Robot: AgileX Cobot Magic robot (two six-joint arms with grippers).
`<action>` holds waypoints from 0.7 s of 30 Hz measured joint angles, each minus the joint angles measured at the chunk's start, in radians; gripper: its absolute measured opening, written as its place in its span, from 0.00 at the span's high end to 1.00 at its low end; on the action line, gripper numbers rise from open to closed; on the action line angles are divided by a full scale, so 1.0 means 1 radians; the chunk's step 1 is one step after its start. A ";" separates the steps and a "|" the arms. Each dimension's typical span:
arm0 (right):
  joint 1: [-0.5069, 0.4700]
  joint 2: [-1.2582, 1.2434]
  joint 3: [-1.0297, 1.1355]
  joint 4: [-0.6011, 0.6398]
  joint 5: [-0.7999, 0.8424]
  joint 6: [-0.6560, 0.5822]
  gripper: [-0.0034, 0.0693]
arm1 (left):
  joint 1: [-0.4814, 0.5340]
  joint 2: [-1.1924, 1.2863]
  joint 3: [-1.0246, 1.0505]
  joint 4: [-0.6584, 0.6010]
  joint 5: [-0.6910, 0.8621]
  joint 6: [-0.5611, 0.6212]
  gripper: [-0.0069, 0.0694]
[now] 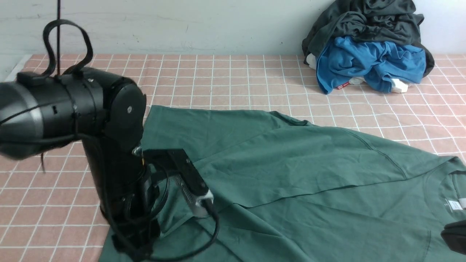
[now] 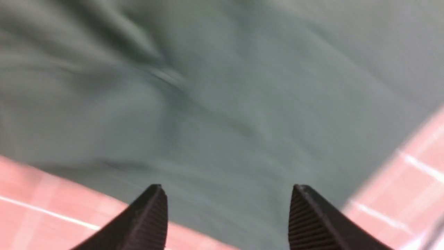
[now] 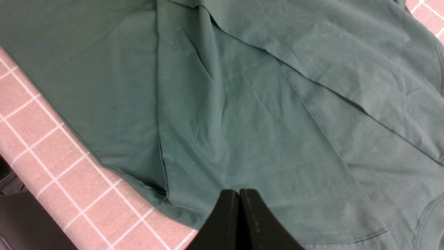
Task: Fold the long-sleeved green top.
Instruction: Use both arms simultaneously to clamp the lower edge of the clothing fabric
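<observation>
The green top (image 1: 291,163) lies partly folded on the surface (image 1: 218,80). The left hand (image 2: 225,194) hovers spread over its edge. The right hand (image 3: 239,196) is pressed together, empty. Best to lower squarely and pinch all layers.

The left arm (image 1: 91,120) is chunky glossy black with a silver-grey band (image 1: 34,114), a tiny screw (image 1: 129,108) on the rounded joint and a strap (image 1: 67,36) looped on top. Black cables (image 1: 214,227) dangle off it, and its fingers (image 2: 149,222) are ribbed black wedges.
</observation>
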 joint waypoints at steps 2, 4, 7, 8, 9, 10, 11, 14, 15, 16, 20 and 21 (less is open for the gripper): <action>0.000 0.000 0.000 0.001 -0.004 0.000 0.97 | -0.045 -0.070 0.096 0.000 0.001 0.021 0.34; 0.005 0.000 0.000 0.003 -0.016 0.000 0.97 | -0.088 -0.116 0.173 0.000 -0.005 0.050 0.35; 0.025 0.000 0.000 0.005 -0.046 0.000 0.97 | -0.148 -0.144 0.269 0.002 -0.044 0.082 0.35; 0.038 0.000 0.000 0.005 -0.058 0.000 0.97 | -0.168 -0.145 0.297 0.008 -0.073 0.091 0.35; 0.048 0.000 0.000 0.005 -0.065 0.000 0.97 | -0.186 -0.144 0.322 0.017 -0.102 0.095 0.35; 0.058 0.000 0.000 0.003 -0.068 0.000 0.97 | -0.201 -0.144 0.345 0.028 -0.136 0.100 0.35; 0.064 0.000 0.000 -0.001 -0.070 0.000 0.97 | -0.214 -0.144 0.366 0.038 -0.163 0.104 0.35; 0.071 0.000 0.000 -0.007 -0.071 0.000 0.97 | -0.226 -0.141 0.405 0.077 -0.251 0.110 0.35; 0.071 0.000 0.000 -0.013 -0.071 0.000 0.97 | -0.226 -0.140 0.421 0.093 -0.289 0.111 0.35; 0.071 0.000 0.000 -0.019 -0.071 0.000 0.97 | -0.226 -0.139 0.428 0.103 -0.309 0.111 0.35; 0.071 0.000 0.000 -0.027 -0.071 0.000 0.97 | -0.226 -0.115 0.460 0.121 -0.346 0.104 0.35; 0.071 0.000 0.000 -0.027 -0.071 0.000 0.97 | -0.226 -0.111 0.465 0.119 -0.346 0.104 0.35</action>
